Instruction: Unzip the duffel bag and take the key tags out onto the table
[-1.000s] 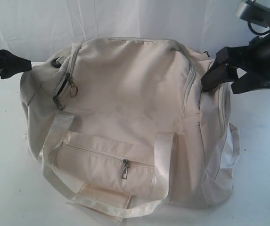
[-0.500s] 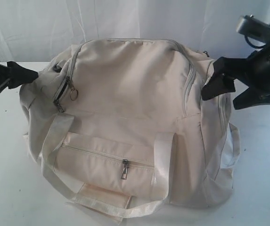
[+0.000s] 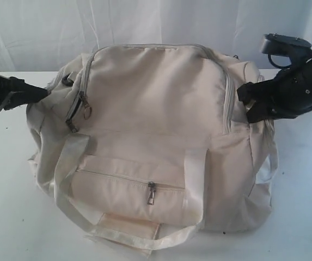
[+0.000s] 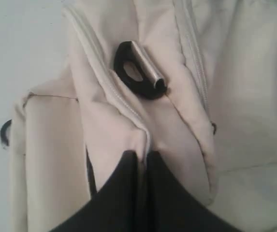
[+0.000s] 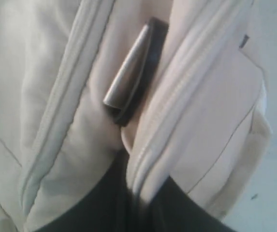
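Exterior view: the duffel bag (image 3: 156, 136) is seen lying on the table (image 3: 14, 217), pinched at both ends. The left gripper (image 4: 140, 157) is closed on a fold of cream fabric near a dark D-ring (image 4: 139, 70). The right gripper (image 5: 138, 179) is clamped on a ridge of fabric beside the zip track. The main zip looks closed along the top, its pulls (image 3: 84, 111) hanging near the left end, and the key tags cannot be seen (presumably inside). Thin cloth could slip from either pinch once the zip is tugged, letting the bag slide or bunch and the slider jam. The front pocket zip (image 3: 152, 193) could also be mistaken for the main one. No brand, label or legible writing is seen.
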